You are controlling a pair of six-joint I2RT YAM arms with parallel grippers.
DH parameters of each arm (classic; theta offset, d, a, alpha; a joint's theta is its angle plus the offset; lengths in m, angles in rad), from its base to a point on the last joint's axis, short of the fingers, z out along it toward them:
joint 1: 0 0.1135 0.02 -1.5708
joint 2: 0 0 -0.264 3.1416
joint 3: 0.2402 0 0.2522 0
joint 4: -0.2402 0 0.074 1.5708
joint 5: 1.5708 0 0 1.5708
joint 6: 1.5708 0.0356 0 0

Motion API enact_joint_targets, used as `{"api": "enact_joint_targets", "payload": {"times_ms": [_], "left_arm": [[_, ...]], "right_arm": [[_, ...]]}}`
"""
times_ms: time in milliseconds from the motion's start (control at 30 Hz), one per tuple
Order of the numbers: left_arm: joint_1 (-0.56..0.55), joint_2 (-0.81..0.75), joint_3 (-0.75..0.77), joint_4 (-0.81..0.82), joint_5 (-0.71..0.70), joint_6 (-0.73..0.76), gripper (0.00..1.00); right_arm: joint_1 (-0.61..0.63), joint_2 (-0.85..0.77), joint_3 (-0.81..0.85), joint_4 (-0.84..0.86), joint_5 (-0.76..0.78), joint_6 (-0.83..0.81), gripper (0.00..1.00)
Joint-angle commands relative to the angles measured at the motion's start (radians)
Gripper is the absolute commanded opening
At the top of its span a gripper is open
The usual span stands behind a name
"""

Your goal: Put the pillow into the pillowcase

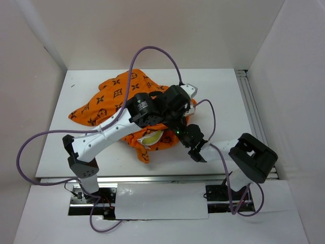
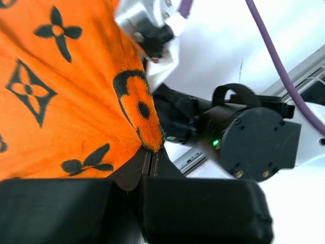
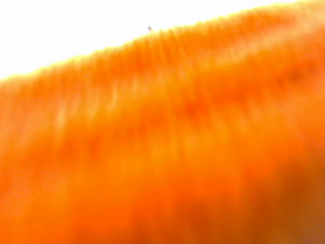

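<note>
Well, the left gripper (image 2: 151,161) has its jaws pinched tight on an edge of the orange pillowcase (image 1: 114,99), which lies crumpled in the middle of the white table (image 1: 223,101). The right gripper (image 1: 189,136) sits against the cloth's near right side, and I cannot tell how its jaws stand. A bit of the cream pillow (image 1: 152,137) peeps from the pillowcase's near opening.

pillowcase (image 2: 76,117): orange cloth, soft and matt, with a short fuzzy nap at its edge
pillow (image 1: 152,136): cream cloth, looks smoother
left gripper (image 2: 151,162): black plastic, matt
arm shell (image 1: 109,133): white plastic, slight sheen
cable (image 1: 152,49): purple sheath, smooth
table (image 1: 223,96): white, matt, smooth
rail (image 1: 252,109): bare metal, grooved
</note>
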Motion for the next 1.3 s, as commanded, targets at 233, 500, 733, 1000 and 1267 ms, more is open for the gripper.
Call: {"api": "enact_joint_targets", "payload": {"times_ms": [233,500,733,1000,1267], "left_arm": [[-0.083,-0.085,-0.106,0.193,0.045,-0.101,0.00],[-0.013,0.027,-0.199,0.219,0.103,-0.112,0.22],[0.044,0.017,-0.385,0.280,0.128,-0.112,0.33],[0.065,-0.011,-0.455,0.279,0.051,-0.128,1.00],[0.041,0.081,-0.365,0.269,0.040,-0.040,1.00]], "right_arm": [[-0.086,0.065,0.084,-0.223,0.017,-0.032,0.00],[-0.200,-0.181,-0.020,-0.745,-0.203,-0.015,0.60],[-0.209,-0.311,0.047,-1.300,-0.184,-0.066,0.89],[-0.240,-0.630,-0.005,-1.585,-0.206,-0.057,1.00],[-0.304,-0.755,0.059,-1.770,-0.135,0.032,1.00]]}}
